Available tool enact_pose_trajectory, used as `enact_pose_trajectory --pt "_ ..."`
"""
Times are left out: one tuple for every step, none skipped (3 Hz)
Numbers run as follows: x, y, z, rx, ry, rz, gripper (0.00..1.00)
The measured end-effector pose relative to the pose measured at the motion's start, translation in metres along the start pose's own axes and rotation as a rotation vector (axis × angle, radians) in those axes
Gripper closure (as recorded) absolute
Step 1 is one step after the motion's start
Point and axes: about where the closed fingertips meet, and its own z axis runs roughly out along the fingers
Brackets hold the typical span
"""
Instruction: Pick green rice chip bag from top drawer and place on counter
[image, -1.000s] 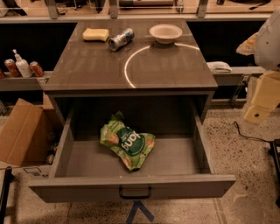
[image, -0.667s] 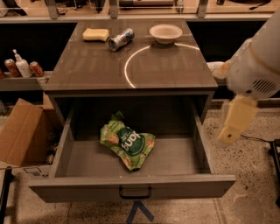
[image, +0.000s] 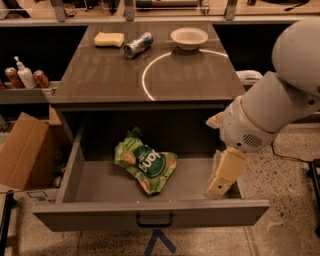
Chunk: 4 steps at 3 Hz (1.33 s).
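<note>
Now | claw (image: 224, 175) above right end of top drawer (image: 90, 216), grip open | green rice chip bag (image: 146, 165) lies left of claw, apart | risk: descending here clips drawer wall, missing bag

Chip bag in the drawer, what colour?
Bright green bag, camera view; the claw hangs over the drawer near its right end.

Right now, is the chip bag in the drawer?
In: green rice chip bag lies on the top drawer floor; gripper hangs over its right side.
</note>
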Motion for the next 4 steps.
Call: enact_pose_trajectory --pt "0.0 0.0 0.0 0.0 0.0 0.0 0.0" --pt "0.0 -0.013 0.035 -0.009 0.001 0.048 0.0" --pt "0.001 -0.034 0.08 -0.002 -0.003 0.106 0.0" --pt "-0.001 -0.054 0.116 0.044 -0.039 0.159 0.0"
